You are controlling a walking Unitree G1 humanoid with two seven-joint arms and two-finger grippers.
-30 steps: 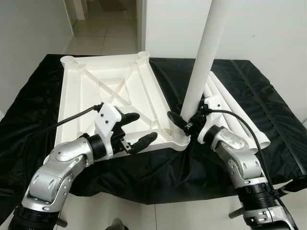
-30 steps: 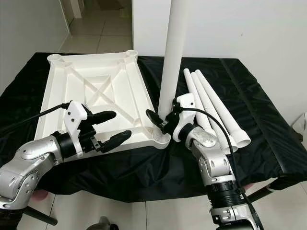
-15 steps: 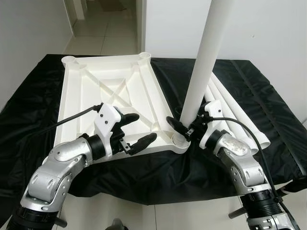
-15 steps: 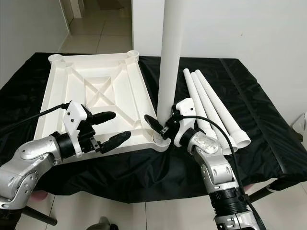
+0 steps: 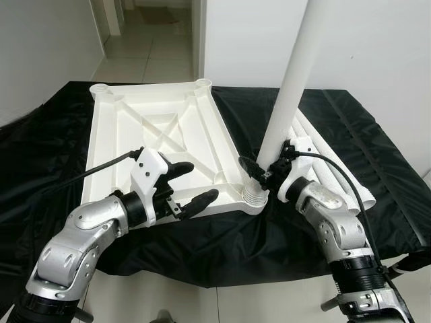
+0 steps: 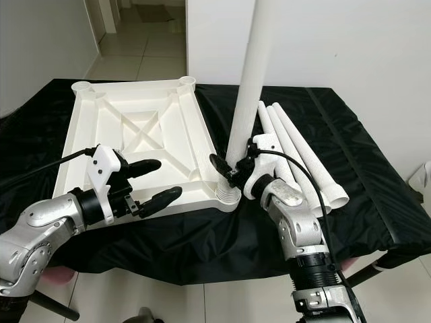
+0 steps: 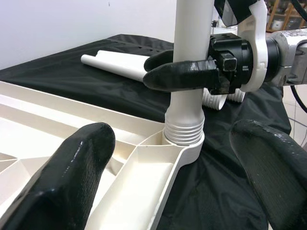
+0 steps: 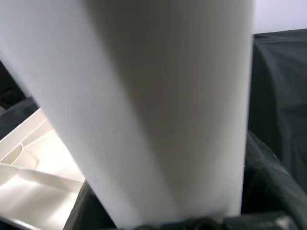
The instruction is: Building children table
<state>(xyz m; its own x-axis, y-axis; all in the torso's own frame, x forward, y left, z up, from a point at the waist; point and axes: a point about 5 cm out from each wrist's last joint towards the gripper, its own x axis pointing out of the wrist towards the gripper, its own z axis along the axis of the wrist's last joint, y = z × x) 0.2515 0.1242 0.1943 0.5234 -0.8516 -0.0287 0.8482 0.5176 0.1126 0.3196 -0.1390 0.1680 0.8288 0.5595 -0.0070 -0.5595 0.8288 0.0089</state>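
Observation:
The white table top (image 5: 155, 128) lies upside down on a black cloth, ribs facing up. A white table leg (image 5: 286, 101) stands nearly upright in the near right corner socket (image 5: 254, 195); its threaded end (image 7: 183, 132) sits in the socket. My right gripper (image 5: 259, 168) is shut on the leg just above the socket, and the leg (image 8: 158, 105) sits close up in the right wrist view. My left gripper (image 5: 190, 183) is open over the table top's near edge, left of the socket, its fingers (image 7: 62, 167) apart with nothing between them.
Three more white legs (image 6: 300, 155) lie side by side on the cloth right of the table top. The black cloth (image 5: 377, 148) hangs over the edges of the support. A white wall rises behind, and a tiled hallway runs off at the far left.
The leg has tilted slightly, its top leaning more to the right, with my right gripper still on it. The camera view has shifted a little. My left gripper has hardly moved.

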